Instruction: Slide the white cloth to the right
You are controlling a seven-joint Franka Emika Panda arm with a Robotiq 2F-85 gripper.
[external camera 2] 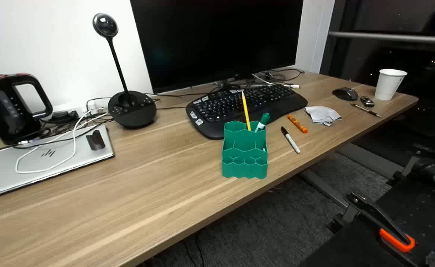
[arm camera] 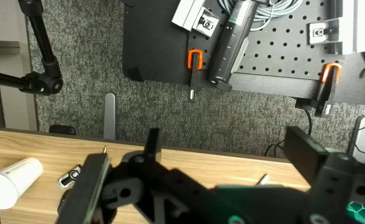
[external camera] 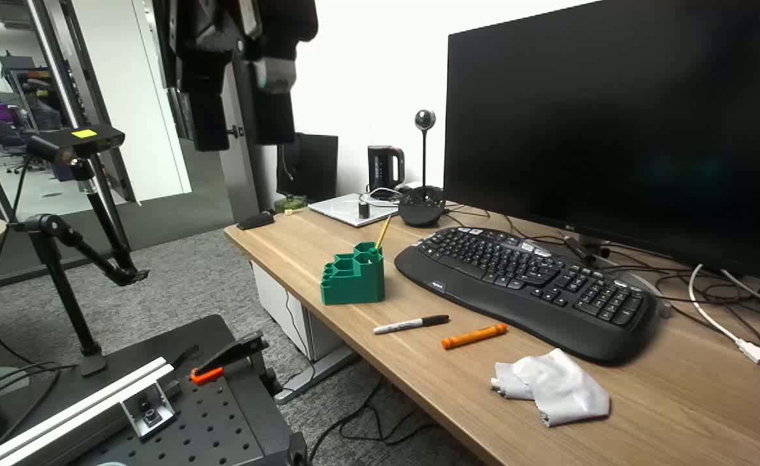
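The white cloth (external camera: 564, 382) lies crumpled on the wooden desk, near its front edge and in front of the keyboard. It also shows in an exterior view (external camera 2: 322, 114), beyond the orange marker. In the wrist view the cloth does not show; the gripper body covers much of the desk there. My gripper (external camera: 243, 139) hangs high in an exterior view, well apart from the cloth. Its two fingers are spread with nothing between them, as the wrist view (arm camera: 229, 144) also shows.
A black keyboard (external camera: 529, 285) lies behind the cloth, below the monitor (external camera: 613, 129). An orange marker (external camera: 474, 336), a black-and-white marker (external camera: 411, 324) and a green pen holder (external camera: 354, 278) stand or lie nearby. A white cup (external camera 2: 389, 84), mouse (external camera 2: 345, 94) and pen (external camera 2: 365, 110) are beyond the cloth.
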